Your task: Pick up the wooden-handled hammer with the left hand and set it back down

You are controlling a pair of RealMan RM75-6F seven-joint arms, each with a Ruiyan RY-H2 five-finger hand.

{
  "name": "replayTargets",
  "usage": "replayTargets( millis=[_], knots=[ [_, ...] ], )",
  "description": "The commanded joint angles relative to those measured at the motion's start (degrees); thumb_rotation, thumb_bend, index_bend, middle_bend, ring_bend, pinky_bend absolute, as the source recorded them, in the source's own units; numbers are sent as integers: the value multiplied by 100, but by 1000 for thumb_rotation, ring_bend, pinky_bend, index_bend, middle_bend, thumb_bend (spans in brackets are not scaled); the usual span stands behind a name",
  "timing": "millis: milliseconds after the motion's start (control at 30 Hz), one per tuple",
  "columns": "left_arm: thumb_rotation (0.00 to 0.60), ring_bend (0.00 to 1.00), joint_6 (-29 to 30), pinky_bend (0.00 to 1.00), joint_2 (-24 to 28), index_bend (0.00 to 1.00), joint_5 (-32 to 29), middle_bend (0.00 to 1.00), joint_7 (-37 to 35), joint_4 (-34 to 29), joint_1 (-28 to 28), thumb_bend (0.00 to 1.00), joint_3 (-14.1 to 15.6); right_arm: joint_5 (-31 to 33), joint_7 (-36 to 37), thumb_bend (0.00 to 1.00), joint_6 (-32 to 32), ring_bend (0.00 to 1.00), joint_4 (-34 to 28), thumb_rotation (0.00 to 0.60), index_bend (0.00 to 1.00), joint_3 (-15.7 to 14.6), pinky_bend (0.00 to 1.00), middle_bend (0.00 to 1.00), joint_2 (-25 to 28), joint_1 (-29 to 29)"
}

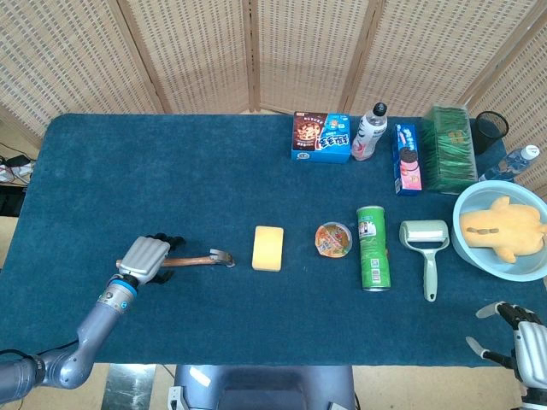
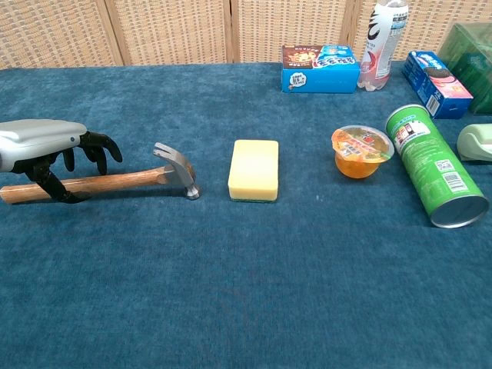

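The wooden-handled hammer (image 1: 202, 260) lies flat on the blue cloth left of centre, its steel head (image 2: 178, 167) pointing right. My left hand (image 1: 144, 257) hovers over the handle's left half. In the chest view the left hand (image 2: 44, 143) arches its dark fingers (image 2: 98, 147) over the far side of the handle (image 2: 123, 180), while the thumb reaches down on the near side. The fingers are spread and not closed around the wood. My right hand (image 1: 522, 340) sits at the table's near right corner, fingers apart and holding nothing.
A yellow sponge (image 2: 254, 169) lies just right of the hammer head. Further right are a jelly cup (image 2: 362, 151), a green can on its side (image 2: 433, 164) and a lint roller (image 1: 426, 243). Snack boxes (image 1: 321, 137) and a bottle (image 1: 370, 132) line the back; a blue bowl (image 1: 469, 242) is at right.
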Motion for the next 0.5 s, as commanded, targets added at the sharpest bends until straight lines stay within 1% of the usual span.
replayTargets(
  millis=[33, 300, 400, 500],
  knots=[
    [600, 221, 114, 342, -81, 208, 51, 317, -5, 31, 19, 378, 27, 3, -12, 157, -8, 391, -4, 600, 463, 15, 311, 438, -7, 11],
    [600, 221, 146, 346, -212, 213, 47, 317, -44, 141, 13, 384, 79, 37, -36, 157, -54, 391, -25, 600, 463, 18, 311, 438, 1, 11],
    [600, 239, 175, 373, -370, 249, 60, 319, -52, 286, -6, 416, 86, 94, -45, 157, -97, 392, -34, 600, 463, 30, 311, 438, 19, 10],
    [600, 285, 190, 411, -447, 316, 116, 349, -57, 358, -24, 480, 98, 119, -51, 157, -153, 392, -65, 600, 463, 35, 313, 438, 34, 27]
  ],
)
